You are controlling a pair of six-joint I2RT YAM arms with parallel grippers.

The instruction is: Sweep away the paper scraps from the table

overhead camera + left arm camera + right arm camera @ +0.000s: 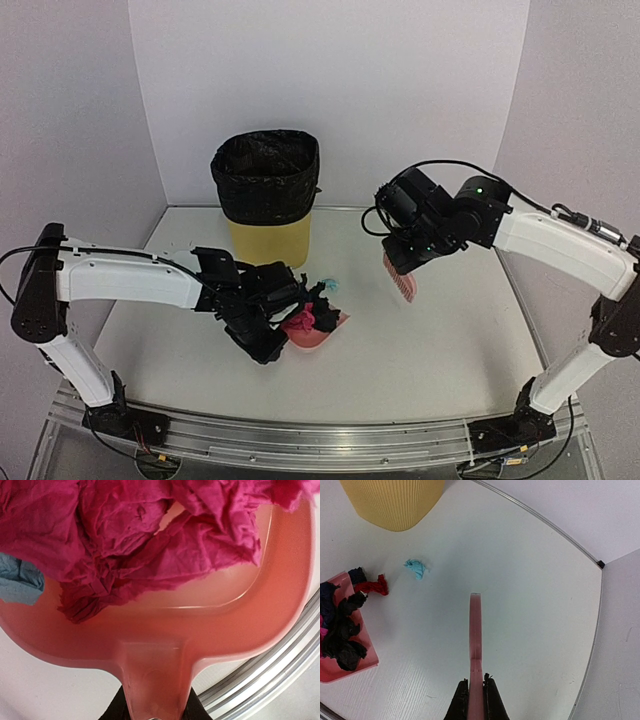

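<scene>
My left gripper (268, 340) (155, 712) is shut on the handle of a pink dustpan (330, 330) (225, 625), low over the table (430, 340). The pan holds crumpled paper scraps: magenta wads (150, 535) (300, 322), a blue one (17, 580) and black ones (342, 635) (320, 300). A red scrap (372, 586) lies at the pan's open edge. One light blue scrap (415, 568) (331, 285) lies loose on the table beyond it. Raised above the table to the right of the pan, my right gripper (400, 262) (475, 695) is shut on a pink brush (402, 282) (475, 640).
A yellow bin (265, 200) (392, 500) with a black liner stands at the back of the table, behind the dustpan. A metal rail (300, 440) (280, 655) runs along the front edge. White walls close in the back and sides.
</scene>
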